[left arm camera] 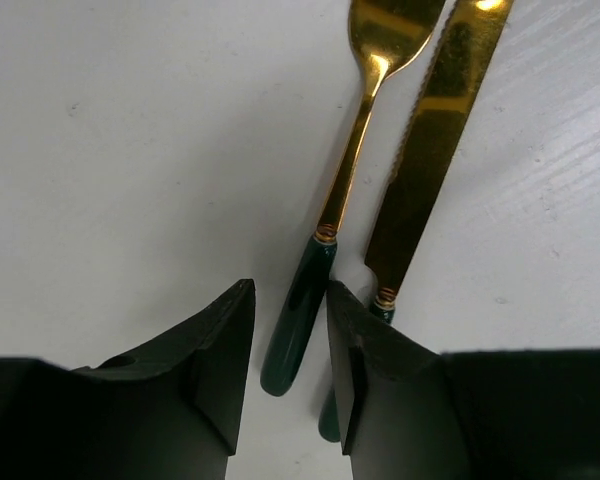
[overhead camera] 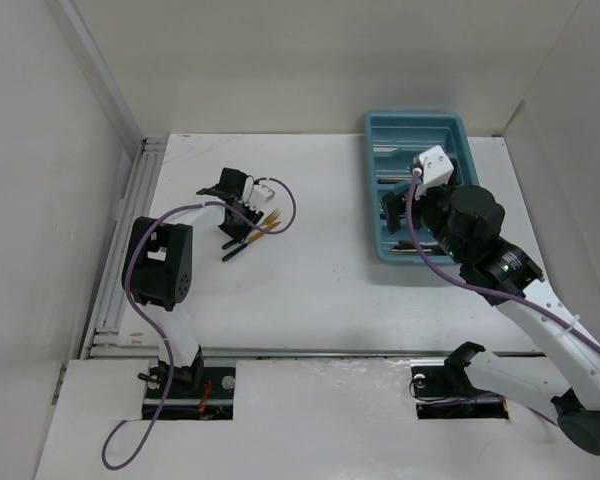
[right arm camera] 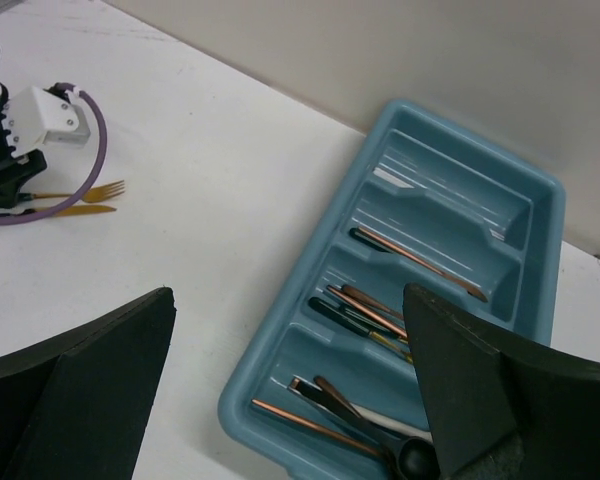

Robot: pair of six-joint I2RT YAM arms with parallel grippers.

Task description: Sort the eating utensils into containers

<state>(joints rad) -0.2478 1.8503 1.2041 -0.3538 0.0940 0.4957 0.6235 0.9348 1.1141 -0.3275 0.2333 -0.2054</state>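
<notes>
Left wrist view: left gripper (left arm camera: 291, 350), jaws narrowly parted, straddles the green-handled fork (left arm camera: 340, 195); knife (left arm camera: 422, 190) just beside.

A green-handled gold fork (left arm camera: 342, 185) and knife (left arm camera: 430, 150) lay side by side on the white surface (left arm camera: 130, 150); copper and dark utensils (right arm camera: 365, 312) lay lengthwise in compartments of the teal tray (right arm camera: 450, 205).

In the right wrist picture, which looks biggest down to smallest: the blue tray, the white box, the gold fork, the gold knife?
1. blue tray, also nearest the camera.
2. white box.
3. gold fork and gold knife: too alike to rank, both partly hidden.
</notes>
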